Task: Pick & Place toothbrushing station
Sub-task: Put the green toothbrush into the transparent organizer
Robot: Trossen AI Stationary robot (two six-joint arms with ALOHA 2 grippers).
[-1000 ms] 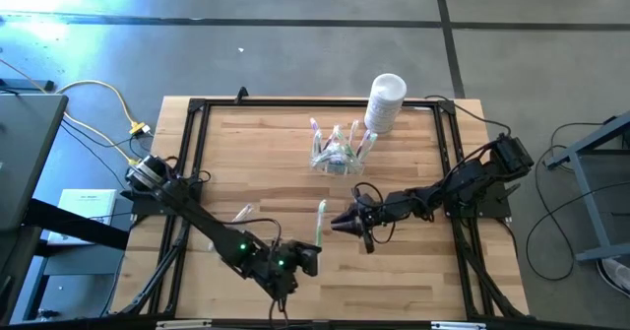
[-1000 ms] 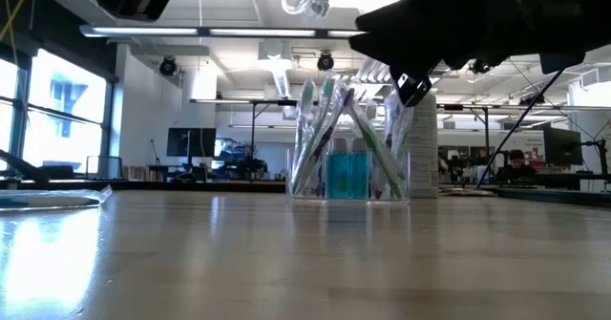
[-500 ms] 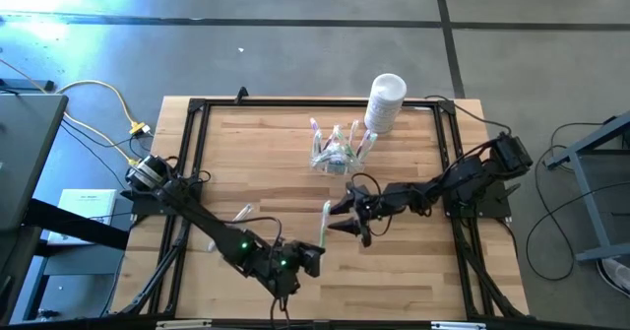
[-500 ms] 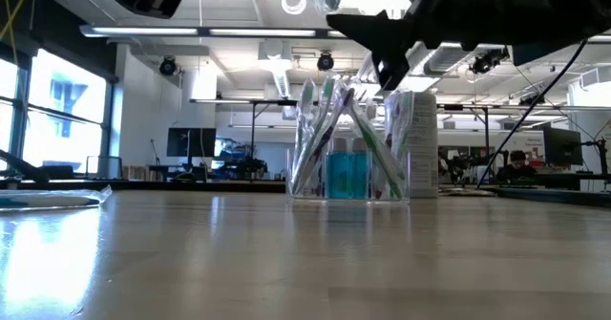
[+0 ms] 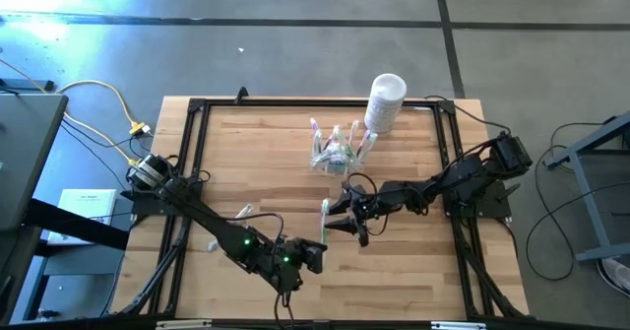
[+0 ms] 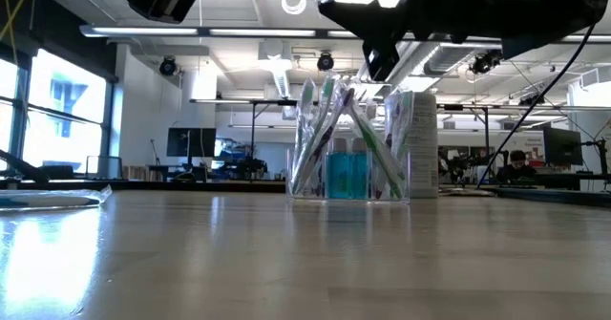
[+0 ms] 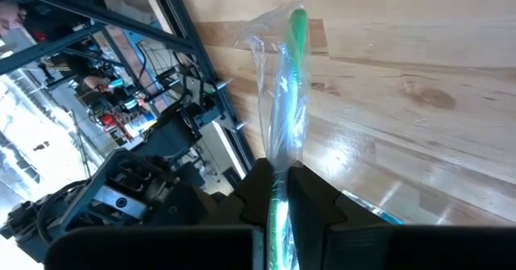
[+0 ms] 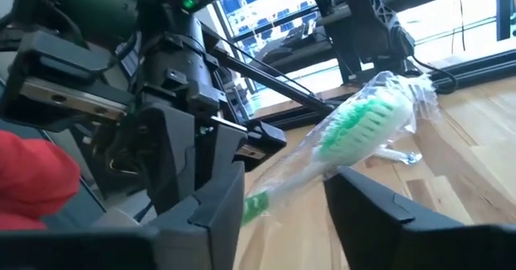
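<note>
The toothbrushing station (image 5: 335, 154), a clear holder with several upright toothbrushes, stands on its base at the table's far middle; it also shows in the low view (image 6: 348, 172). My left gripper (image 5: 313, 255), at the near middle, is shut on a green toothbrush in a clear plastic wrapper (image 5: 324, 220). My right gripper (image 5: 332, 219) is open, with its fingers on either side of the wrapped toothbrush's head end (image 8: 367, 121). I cannot tell whether they touch it. My left gripper pinches the wrapped toothbrush's handle (image 7: 281, 185) between its two fingers. The toothbrush runs on past the fingertips, along the fingers, toward the table's far side, its bristle head (image 7: 296, 30) at the free end. It is lifted clear of the table.
A white cylindrical container (image 5: 385, 101) stands just far-right of the station. Another wrapped toothbrush (image 5: 243, 213) lies on the table left of my left gripper. A black metal frame (image 5: 197, 108) runs around the wooden tabletop.
My right gripper has moved toward the table's left edge, closing in on the head end of the toothbrush held by my left gripper.
</note>
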